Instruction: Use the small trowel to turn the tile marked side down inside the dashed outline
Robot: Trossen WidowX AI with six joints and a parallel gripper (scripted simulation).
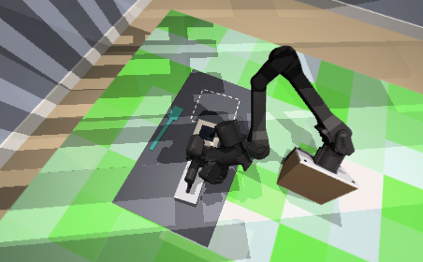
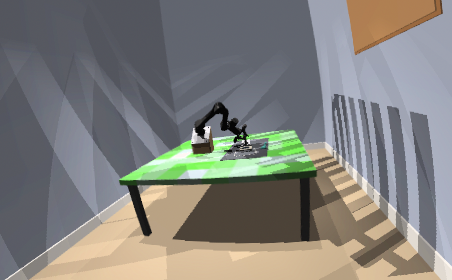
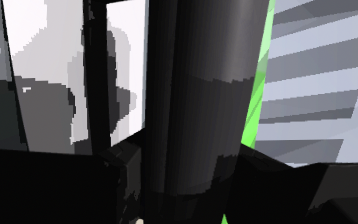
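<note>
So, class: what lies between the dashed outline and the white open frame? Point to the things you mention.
The tile [image 1: 207,132], pale-rimmed with a dark centre, plus parts of the black arm [image 1: 259,109] [image 2: 218,107] hiding some of that stretch; the top view shows this.

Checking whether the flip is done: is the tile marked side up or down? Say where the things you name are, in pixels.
Up: the tile [image 1: 207,132] [image 2: 246,148] shows its dark mark on the cream upper face.

One arm [image 1: 279,65] [image 2: 218,107], one dark mat [image 1: 143,187] [image 2: 229,156], one table [image 1: 73,206] [image 2: 178,175], one teal tool [image 1: 168,123].
</note>
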